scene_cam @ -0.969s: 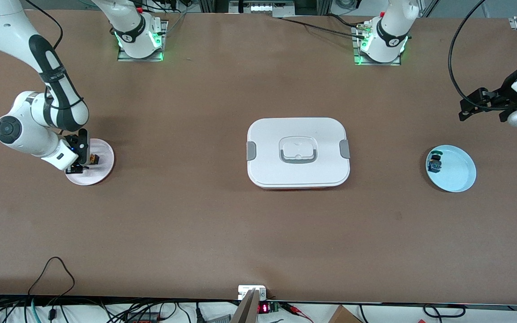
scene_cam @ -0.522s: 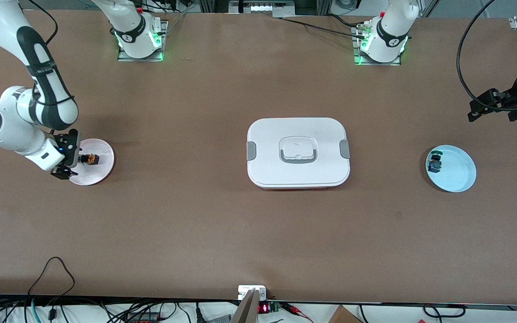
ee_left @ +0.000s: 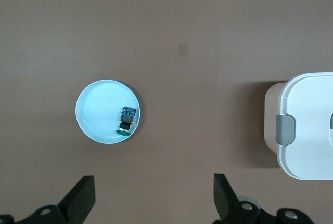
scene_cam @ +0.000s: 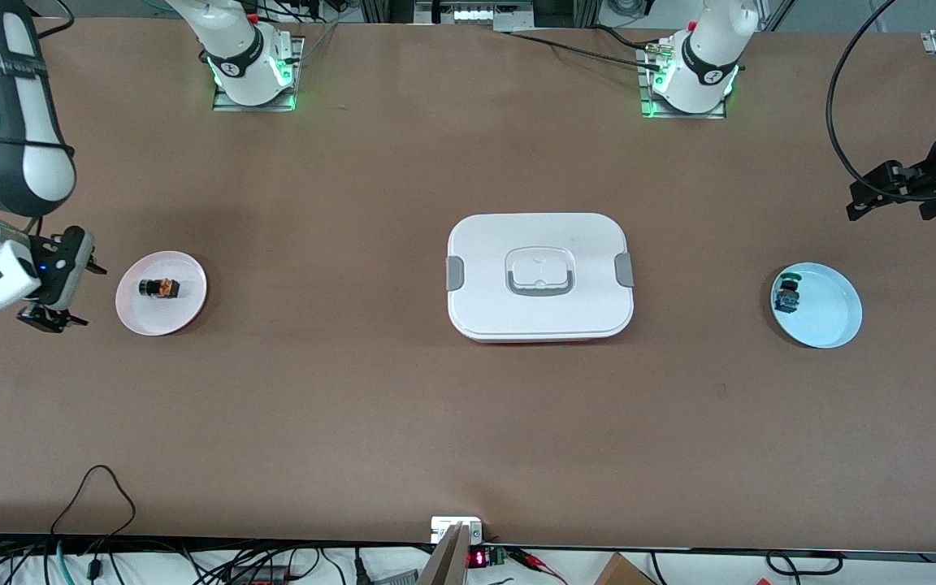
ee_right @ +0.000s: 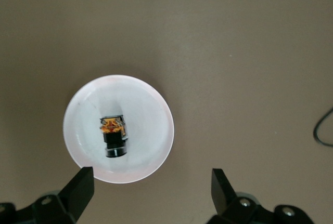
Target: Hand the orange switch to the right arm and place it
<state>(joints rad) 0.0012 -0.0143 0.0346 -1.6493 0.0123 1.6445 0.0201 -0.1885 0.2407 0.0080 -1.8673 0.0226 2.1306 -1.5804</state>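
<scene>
The orange switch (scene_cam: 159, 288) lies on its side on a pale pink plate (scene_cam: 184, 302) at the right arm's end of the table. In the right wrist view the switch (ee_right: 114, 138) shows its black cap and orange block, lying free on the plate (ee_right: 156, 104). My right gripper (scene_cam: 78, 296) is open and empty, over bare table beside the plate. Its fingers (ee_right: 78, 187) stand wide apart, clear of the plate. My left gripper (scene_cam: 858, 195) is open and empty, over the table at the left arm's end, and its fingers (ee_left: 83, 200) hold nothing.
A white lidded container (scene_cam: 539, 276) sits mid-table; it also shows in the left wrist view (ee_left: 307, 130). A light blue plate (scene_cam: 829, 313) at the left arm's end holds a green-capped, blue-bodied part (scene_cam: 787, 296), also in the left wrist view (ee_left: 126, 120).
My right gripper has let go of the orange switch and drawn back off the pink plate toward the table's end. The switch stays on the plate. The left arm shifted slightly, then stopped.
</scene>
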